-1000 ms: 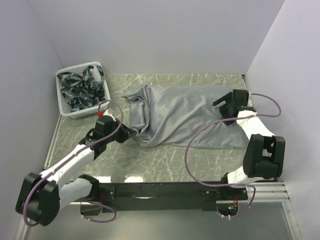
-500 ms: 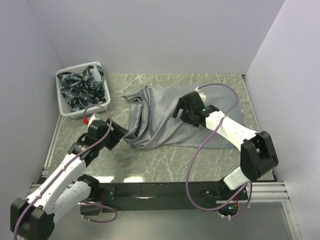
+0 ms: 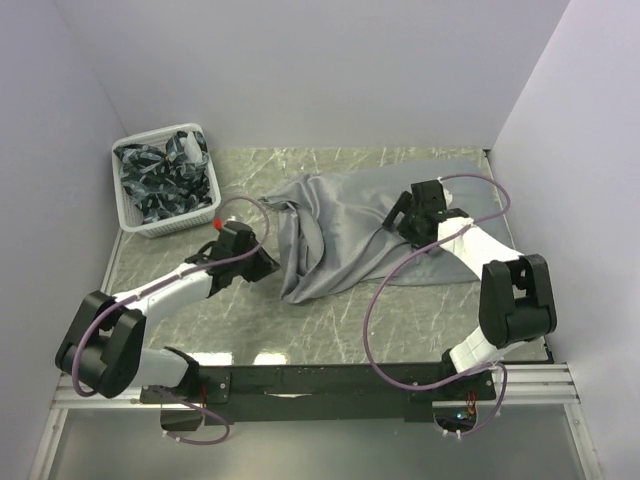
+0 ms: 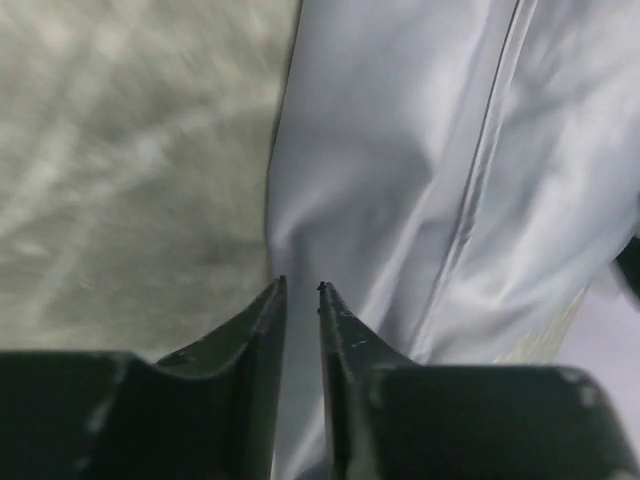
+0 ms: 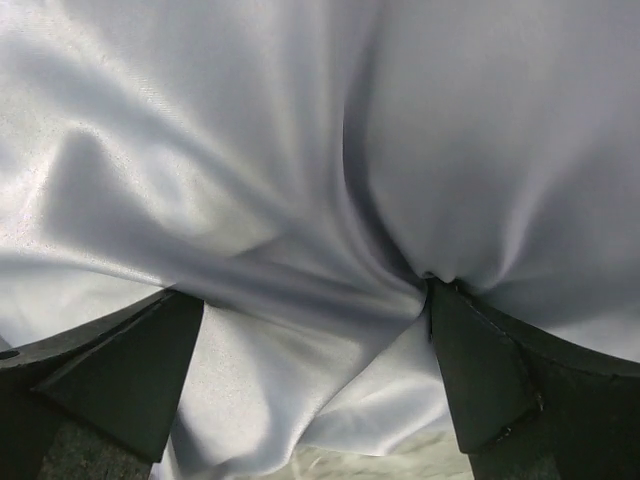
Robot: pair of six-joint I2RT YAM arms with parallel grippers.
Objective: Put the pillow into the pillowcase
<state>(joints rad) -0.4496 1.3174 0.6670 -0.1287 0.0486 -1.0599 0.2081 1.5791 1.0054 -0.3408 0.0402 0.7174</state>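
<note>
The grey pillowcase (image 3: 350, 235) lies wrinkled across the middle of the table. No cream-white pillow shows in any view. My left gripper (image 3: 268, 264) is at the pillowcase's left edge. In the left wrist view its jaws (image 4: 300, 288) are nearly closed, holding nothing, with the grey cloth (image 4: 400, 200) beyond the tips. My right gripper (image 3: 398, 215) rests on top of the pillowcase, right of centre. In the right wrist view it (image 5: 315, 295) is wide open, and its right fingertip (image 5: 440, 300) presses into the cloth (image 5: 300, 150).
A white basket (image 3: 160, 226) with dark blue-and-white patterned cloths (image 3: 160, 180) stands at the back left. Purple walls close in the back and both sides. Bare marble table (image 3: 330, 320) lies in front of the pillowcase, with the black base rail at the near edge.
My right gripper swept left over the pillowcase, then came part way back. My left gripper pulled back towards the near left, then returned to the cloth's edge. The pillowcase has shifted to the right.
</note>
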